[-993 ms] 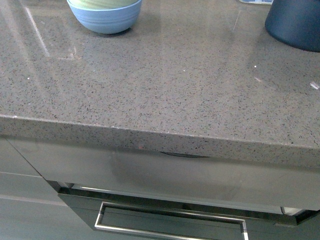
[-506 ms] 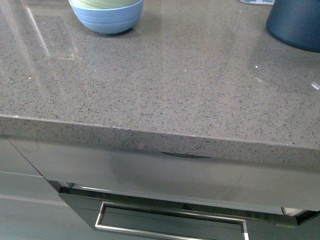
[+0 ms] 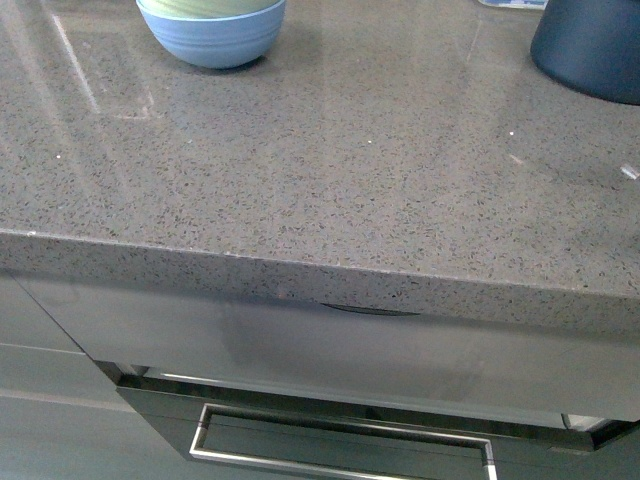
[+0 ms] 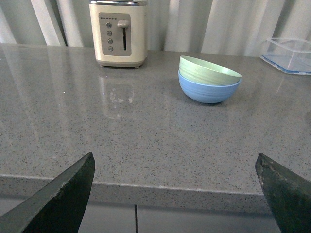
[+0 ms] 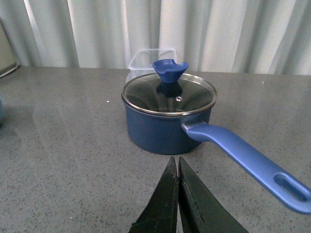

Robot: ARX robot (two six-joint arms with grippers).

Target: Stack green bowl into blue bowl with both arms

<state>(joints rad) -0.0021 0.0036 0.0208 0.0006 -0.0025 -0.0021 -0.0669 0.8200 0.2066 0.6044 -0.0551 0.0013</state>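
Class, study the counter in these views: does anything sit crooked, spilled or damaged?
One thing: the green bowl sits tilted inside the blue bowl, its rim higher on the toaster side, not nested level. Nothing looks spilled or broken.

The green bowl (image 4: 208, 71), pale mint and faintly ridged, sits tilted inside the blue bowl (image 4: 209, 91), which stands upright on the counter (image 4: 146, 136), near the toaster (image 4: 118, 32).
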